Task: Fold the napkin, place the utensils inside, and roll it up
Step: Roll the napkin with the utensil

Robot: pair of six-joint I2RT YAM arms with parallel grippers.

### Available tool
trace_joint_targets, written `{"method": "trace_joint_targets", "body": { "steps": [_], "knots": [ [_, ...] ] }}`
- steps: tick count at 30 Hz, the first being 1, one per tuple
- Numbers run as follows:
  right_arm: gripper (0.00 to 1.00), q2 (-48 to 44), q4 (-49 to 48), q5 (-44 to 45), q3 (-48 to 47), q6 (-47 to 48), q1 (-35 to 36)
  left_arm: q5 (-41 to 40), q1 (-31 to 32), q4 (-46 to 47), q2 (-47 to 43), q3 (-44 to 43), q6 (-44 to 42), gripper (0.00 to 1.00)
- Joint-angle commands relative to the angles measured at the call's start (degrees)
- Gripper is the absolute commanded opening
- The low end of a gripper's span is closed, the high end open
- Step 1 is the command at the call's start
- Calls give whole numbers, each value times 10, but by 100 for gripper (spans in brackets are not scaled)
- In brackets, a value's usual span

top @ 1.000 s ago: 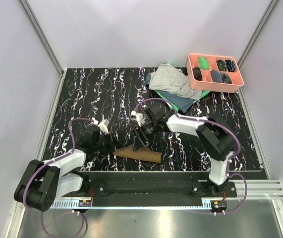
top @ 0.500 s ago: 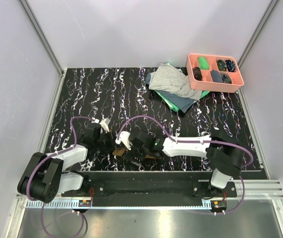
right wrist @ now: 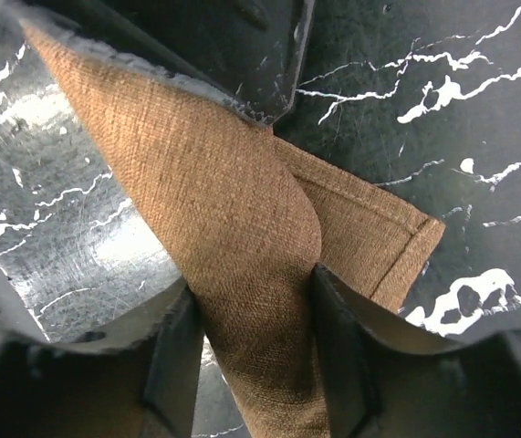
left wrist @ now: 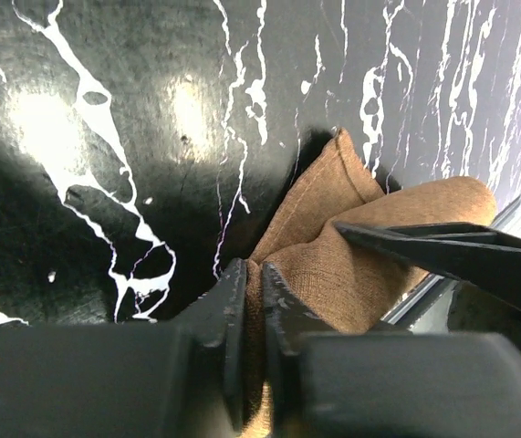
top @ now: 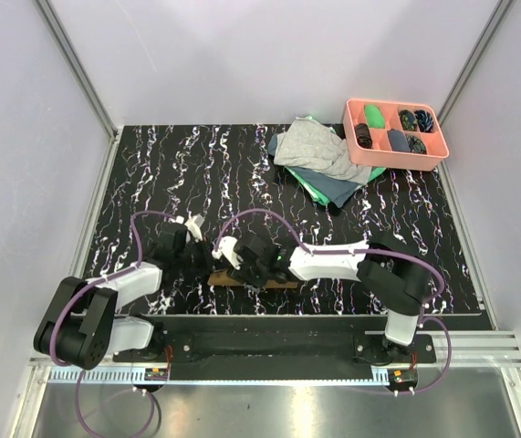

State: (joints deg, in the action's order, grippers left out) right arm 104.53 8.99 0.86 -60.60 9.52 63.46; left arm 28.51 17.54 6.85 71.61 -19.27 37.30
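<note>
The brown napkin (top: 276, 284) lies rolled near the table's front edge, its open end toward the left. My left gripper (top: 207, 259) is at that left end. In the left wrist view the left gripper (left wrist: 253, 278) is shut, pinching a thin fold of the napkin (left wrist: 397, 237). My right gripper (top: 235, 267) sits just right of it, over the roll. In the right wrist view the right gripper (right wrist: 251, 315) has both fingers pressed against the sides of the rolled napkin (right wrist: 233, 210). The utensils are hidden.
A pink compartment tray (top: 395, 165) with small items stands at the back right. Beside it lies a pile with a grey cloth (top: 315, 146) over a green cloth (top: 326, 193). The table's front rail (top: 269, 319) runs just in front of the roll.
My right arm has come down onto the roll, and its jaws are closing on it. The left gripper has barely moved.
</note>
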Motion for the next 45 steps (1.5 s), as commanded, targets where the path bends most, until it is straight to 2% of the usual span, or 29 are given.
{"method": "trace_joint_targets", "body": {
  "steps": [1,4,7,12,17,32,34,37,38,40,41,43,45],
  "knots": [
    [47,51,63,-117,-14,-30,-39,-5,-4,8,-3,-42,-11,35],
    [44,64,95,-178,-28,-35,-54,-31,-8,-8,-27,-55,-16,54],
    [43,66,116,-251,-43,-46,-85,-66,-11,-29,-61,-53,-23,61],
    [42,79,144,-353,-73,-56,-133,-94,-12,-35,-130,-23,-28,61],
    [41,119,168,-429,-104,-59,-156,-51,-12,27,-161,24,-14,61],
    [38,216,186,-585,-156,-78,-221,33,-5,142,-76,61,11,52],
    [38,229,189,-590,-163,-79,-225,43,-3,154,-62,61,14,49],
    [37,239,191,-601,-172,-79,-231,45,-2,163,-36,57,16,39],
    [37,238,193,-604,-173,-79,-231,44,-2,160,-26,55,14,31],
    [38,233,194,-605,-175,-80,-234,34,-2,144,-19,45,14,21],
    [38,229,194,-603,-176,-81,-235,30,-2,142,-15,42,14,12],
    [45,218,197,-598,-177,-85,-239,21,-2,128,-10,32,13,3],
    [50,197,196,-586,-176,-87,-242,16,-2,106,-2,19,9,0]
  ]
}}
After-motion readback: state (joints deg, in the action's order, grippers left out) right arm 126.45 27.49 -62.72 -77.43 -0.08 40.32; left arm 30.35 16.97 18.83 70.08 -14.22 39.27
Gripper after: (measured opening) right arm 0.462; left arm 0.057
